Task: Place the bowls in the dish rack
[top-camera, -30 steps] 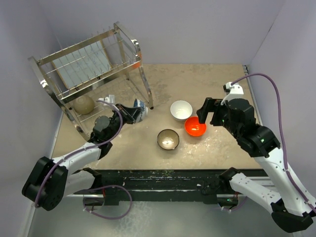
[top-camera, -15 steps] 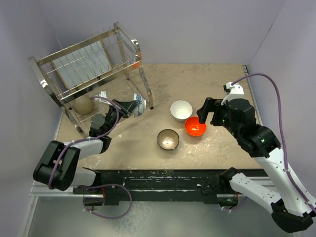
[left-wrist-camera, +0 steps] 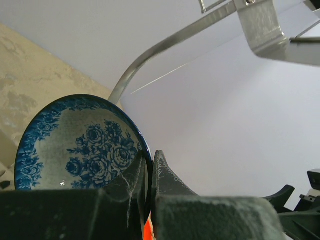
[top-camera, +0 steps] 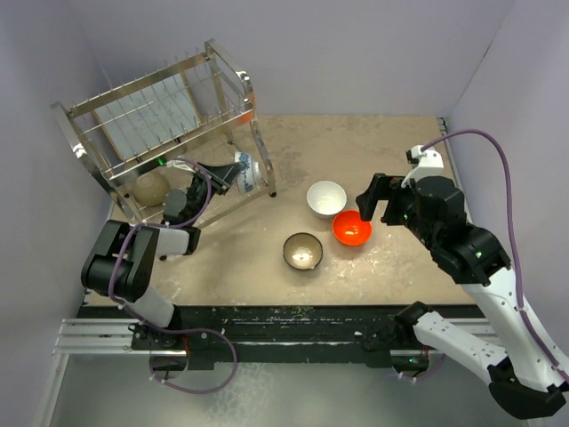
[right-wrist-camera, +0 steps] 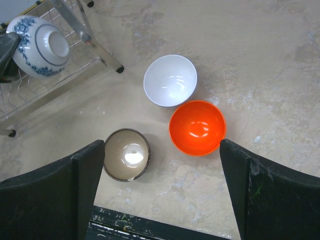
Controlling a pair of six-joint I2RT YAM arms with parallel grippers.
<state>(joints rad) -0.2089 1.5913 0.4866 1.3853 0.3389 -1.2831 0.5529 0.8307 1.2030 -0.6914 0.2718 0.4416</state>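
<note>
One bowl is in hand: the glazed blue-and-white bowl [left-wrist-camera: 80, 145] is pinched by its thin rim in the left gripper [left-wrist-camera: 150, 160], held on edge just ahead of it at the lower tier of the shiny wire dish rack [left-wrist-camera: 260, 25]. A set-down and release beside the smooth beige bowl [top-camera: 151, 189] are judged next. Farther off, the right gripper [right-wrist-camera: 161, 150] is spread above the glossy orange bowl [right-wrist-camera: 197, 127]

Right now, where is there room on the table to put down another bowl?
Bare table lies behind the white bowl, right of the dish rack, and left of the brown bowl. Crowded: those two and the orange bowl cluster mid-table.
</note>
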